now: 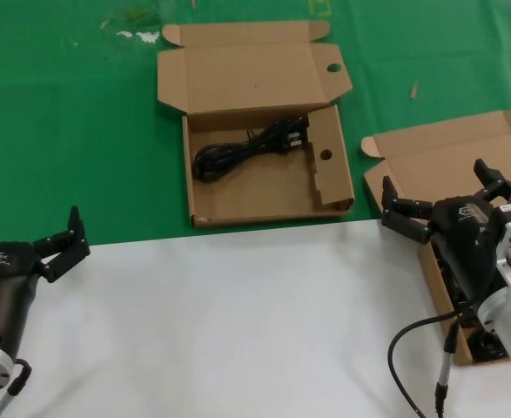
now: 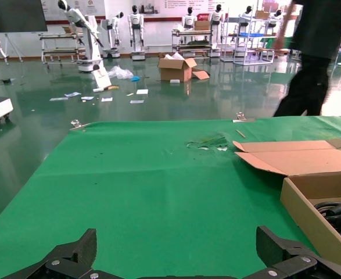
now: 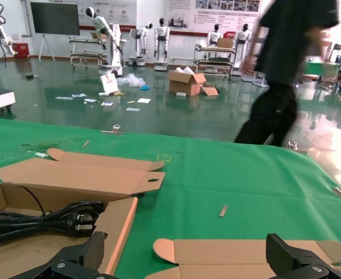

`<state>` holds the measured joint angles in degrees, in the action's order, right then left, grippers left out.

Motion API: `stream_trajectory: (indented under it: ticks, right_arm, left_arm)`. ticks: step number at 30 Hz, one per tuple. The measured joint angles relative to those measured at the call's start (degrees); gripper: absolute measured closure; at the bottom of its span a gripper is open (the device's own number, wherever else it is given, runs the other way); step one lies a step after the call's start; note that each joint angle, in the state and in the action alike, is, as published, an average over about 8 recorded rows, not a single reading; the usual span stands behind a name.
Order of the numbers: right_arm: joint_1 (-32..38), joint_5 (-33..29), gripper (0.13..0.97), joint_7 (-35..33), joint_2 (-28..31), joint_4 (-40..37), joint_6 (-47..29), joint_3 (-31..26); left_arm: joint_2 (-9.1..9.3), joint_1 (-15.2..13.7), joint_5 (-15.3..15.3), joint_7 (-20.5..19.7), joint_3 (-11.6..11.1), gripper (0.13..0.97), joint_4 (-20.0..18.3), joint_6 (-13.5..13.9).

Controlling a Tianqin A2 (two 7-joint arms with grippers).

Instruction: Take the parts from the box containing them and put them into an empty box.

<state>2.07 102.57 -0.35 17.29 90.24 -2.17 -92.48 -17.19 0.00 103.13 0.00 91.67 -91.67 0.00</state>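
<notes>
Logo on right claw [image 1: 448, 198], perhaps unreadable

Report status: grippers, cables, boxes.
Left gripper open, idle at near left. Right gripper open over the plain-lidded box. One cable lies in the holed box. Nothing in the way.

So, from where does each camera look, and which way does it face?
Head view: from above, down at the wide brown cardboard box with round holes; left gripper and right gripper show.
Left wrist view: low, forward across the green cloth; own fingers show.
Right wrist view: low, forward; own fingers show.
All views share the black coiled power cable.
</notes>
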Motion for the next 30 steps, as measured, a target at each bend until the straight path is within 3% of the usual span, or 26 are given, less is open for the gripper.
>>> stream_trajectory:
  ticks: [30]
  right_arm:
    - [0.0, 0.0, 0.129, 0.0, 0.0, 0.0, 0.0, 0.0]
  left_arm:
    - [0.0, 0.0, 0.0, 0.0, 0.0, 0.132, 0.0, 0.0]
